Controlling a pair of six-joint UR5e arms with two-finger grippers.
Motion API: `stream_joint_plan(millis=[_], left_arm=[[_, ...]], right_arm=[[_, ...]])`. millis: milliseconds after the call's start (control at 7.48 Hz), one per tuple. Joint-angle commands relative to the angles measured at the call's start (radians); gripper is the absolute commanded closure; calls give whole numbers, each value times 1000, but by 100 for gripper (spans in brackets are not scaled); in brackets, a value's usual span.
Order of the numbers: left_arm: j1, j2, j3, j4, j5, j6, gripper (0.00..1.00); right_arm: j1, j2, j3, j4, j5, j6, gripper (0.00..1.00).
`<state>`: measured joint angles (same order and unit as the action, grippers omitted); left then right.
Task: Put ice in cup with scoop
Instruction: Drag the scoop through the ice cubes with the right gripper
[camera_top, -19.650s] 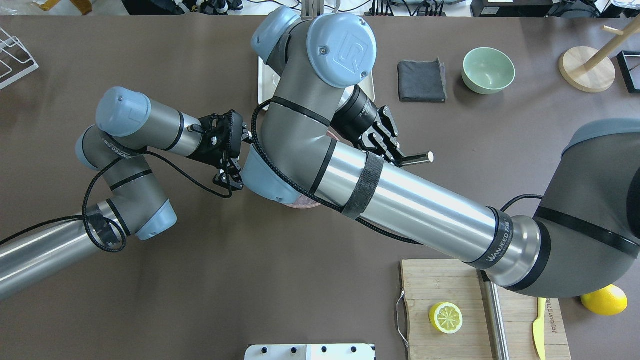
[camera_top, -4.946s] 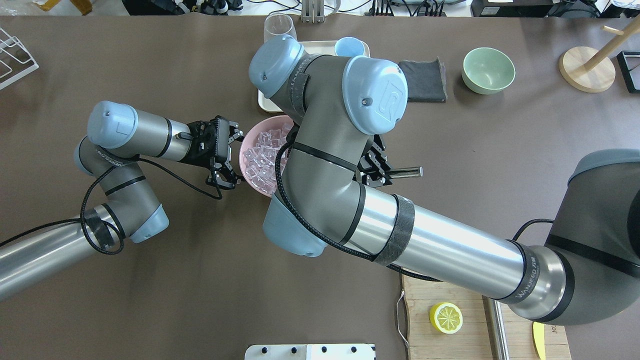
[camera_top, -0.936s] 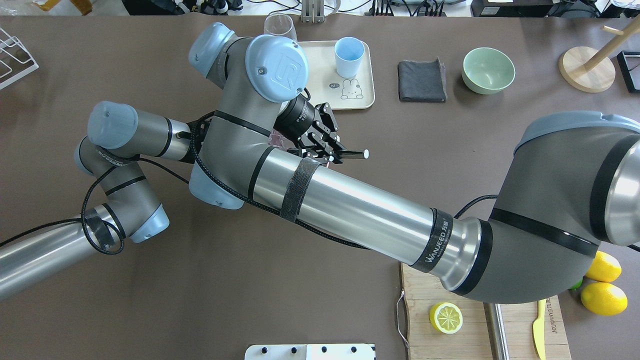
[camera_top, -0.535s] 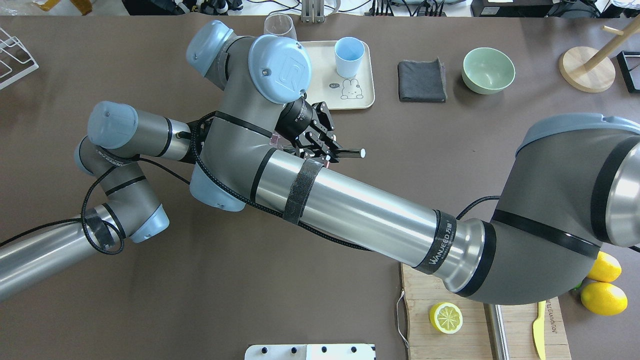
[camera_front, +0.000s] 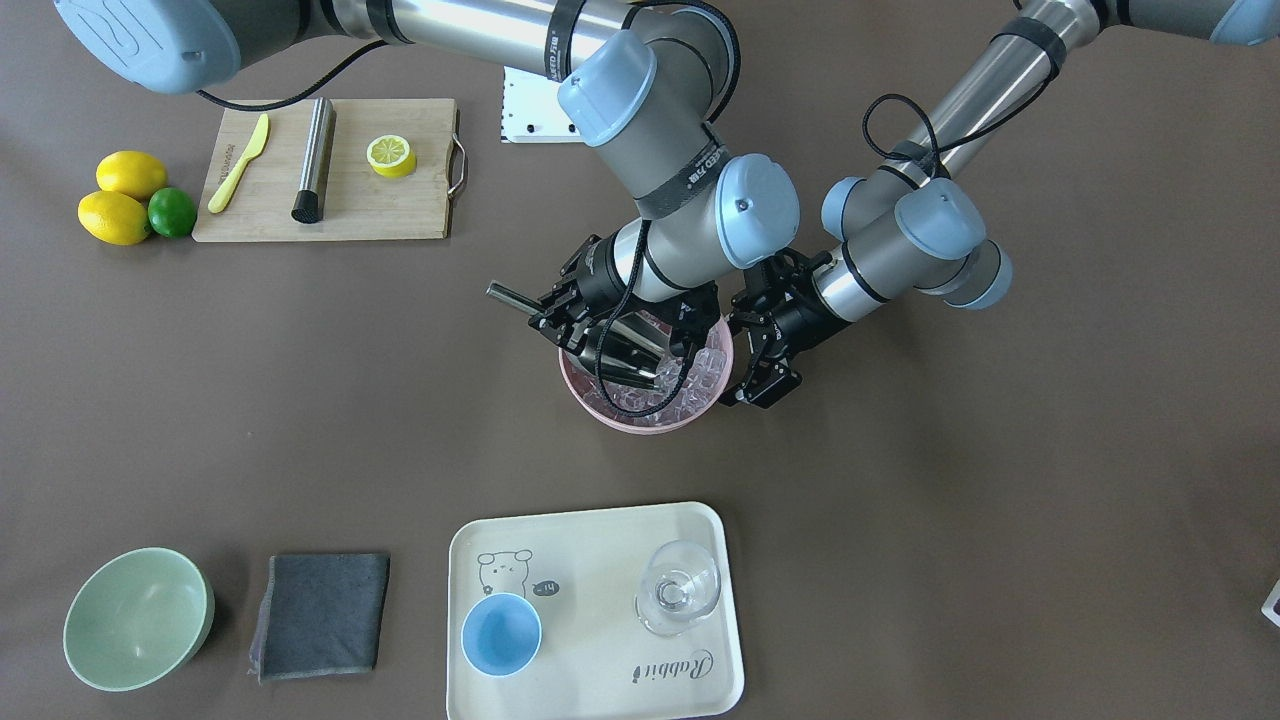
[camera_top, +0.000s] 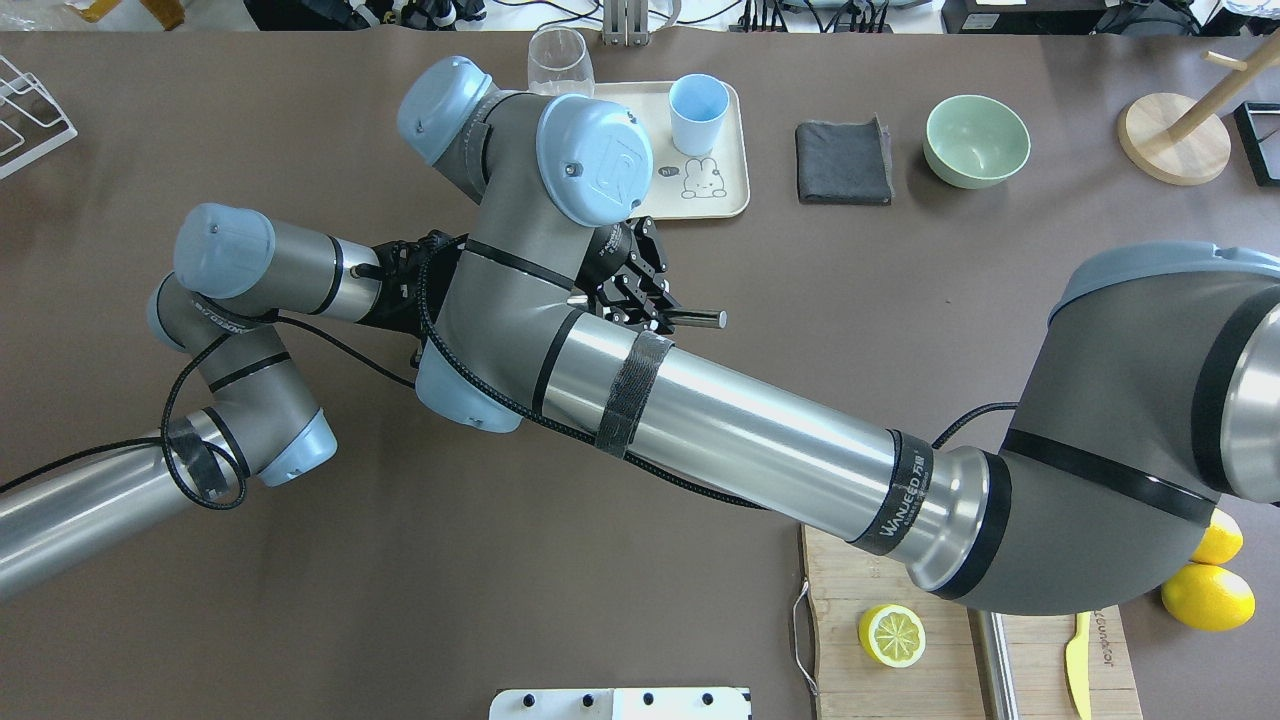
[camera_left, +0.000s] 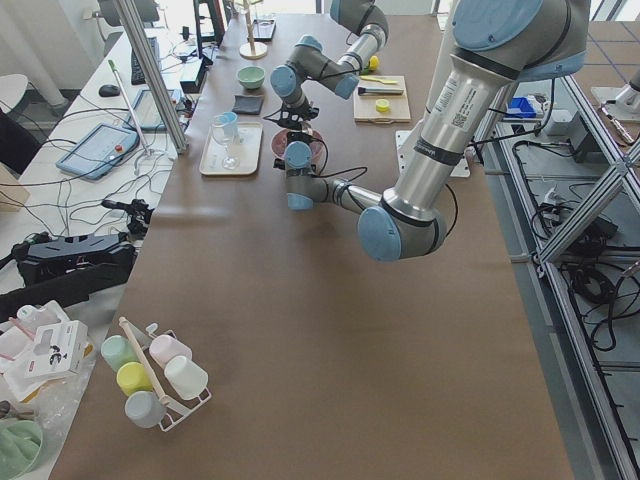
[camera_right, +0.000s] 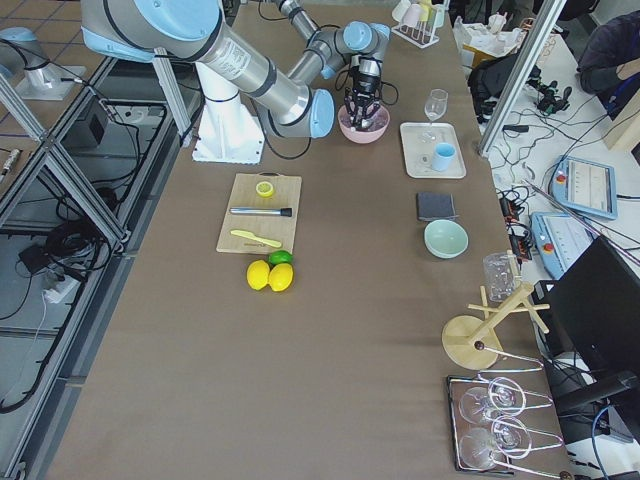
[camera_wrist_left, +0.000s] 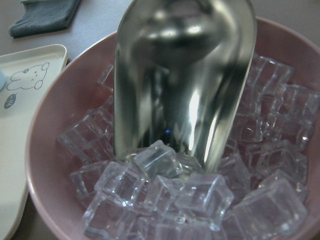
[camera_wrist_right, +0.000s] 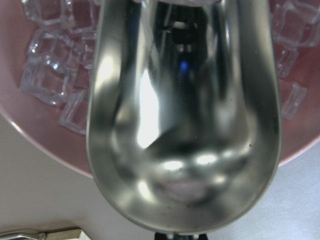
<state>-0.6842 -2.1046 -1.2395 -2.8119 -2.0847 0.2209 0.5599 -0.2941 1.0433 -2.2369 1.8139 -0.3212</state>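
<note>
Scoop (camera_wrist_left: 185, 85) with its tip in the ice (camera_wrist_left: 200, 200) of the pink bowl (camera_front: 612, 412).
The right gripper (camera_front: 556, 316) clamps its handle; the left gripper (camera_front: 757, 355), jaws wide, is just beside the bowl. The cup (camera_front: 500, 633) stands on the tray (camera_front: 600, 690), well apart.

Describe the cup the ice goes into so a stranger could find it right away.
On the brown table, find the cream tray with a cartoon animal printed on it. Two vessels stand on it: the cup is the opaque light-blue one, not the clear glass.
</note>
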Motion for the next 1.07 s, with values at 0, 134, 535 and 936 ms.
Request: stream_joint_plan(millis=[0, 134, 535, 936], left_arm=[[0, 0, 0, 0, 0, 0, 3], [0, 0, 2, 0, 0, 0, 3], [0, 0, 2, 0, 0, 0, 3], [0, 0, 5, 0, 0, 0, 3]], right_arm=[[0, -8, 21, 26, 15, 22, 100], [-2, -13, 24, 40, 15, 31, 100], [-2, -45, 87, 60, 15, 47, 100], [-3, -83, 155, 68, 15, 59, 100]])
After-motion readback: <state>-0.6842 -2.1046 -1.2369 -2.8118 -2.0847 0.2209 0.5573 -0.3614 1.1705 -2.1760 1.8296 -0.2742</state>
